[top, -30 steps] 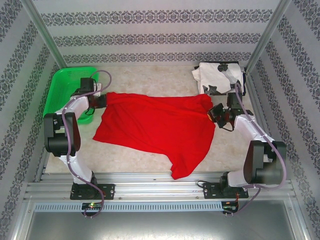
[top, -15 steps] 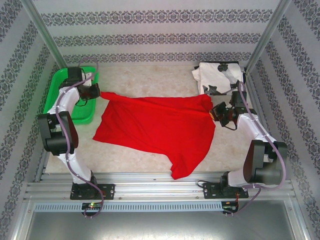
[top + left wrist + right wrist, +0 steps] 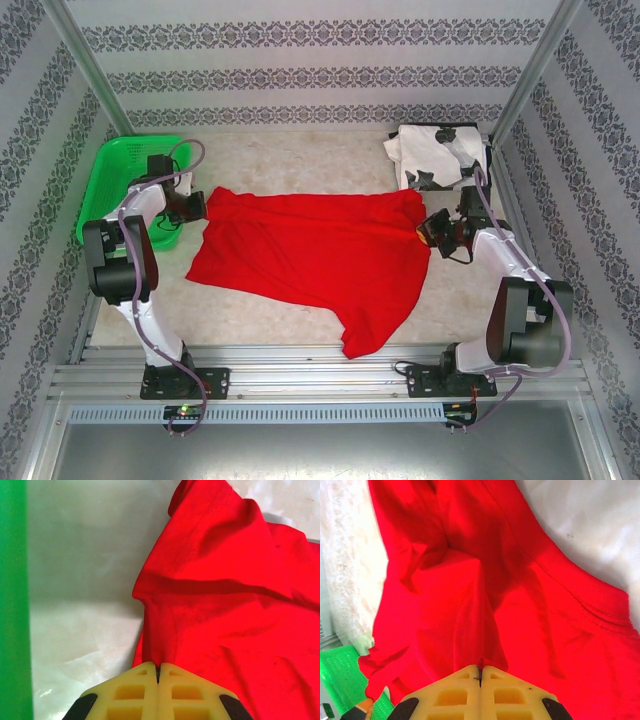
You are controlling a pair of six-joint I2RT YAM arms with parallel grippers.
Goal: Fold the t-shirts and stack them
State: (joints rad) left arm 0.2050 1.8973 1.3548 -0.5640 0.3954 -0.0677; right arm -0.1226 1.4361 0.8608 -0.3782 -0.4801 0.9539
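Patterned wallpaper [image 3: 300,80] closes in three sides of a pale, marbled counter [image 3: 300,150]. Most of that counter is taken by the red t-shirt [image 3: 310,255], which lies plain side up between the two pincers. Its far edge runs from one pincer to the other, and the rest of the cloth lies on the counter on the side of the arm bases, with one narrow part reaching almost to the near rail.

A green mesh basket [image 3: 120,165] sits just to the outer side of the left pincer [image 3: 197,203], in the far left corner. The white t-shirt [image 3: 425,150] with black blotches lies bunched just beyond the right pincer [image 3: 425,228], in the far right corner. Whether it touches the red cloth cannot be told.

The left pincer has its fingers pressed together on the shirt's far left corner. In the left wrist view a pinch of red fabric [image 3: 225,605] rises from between the yellow fingers [image 3: 135,690], and the green basket wall [image 3: 12,605] runs down the left side.

The right pincer is likewise clamped on the far right corner. In the right wrist view creased red cloth [image 3: 470,580] fans out from its closed fingers [image 3: 510,692].
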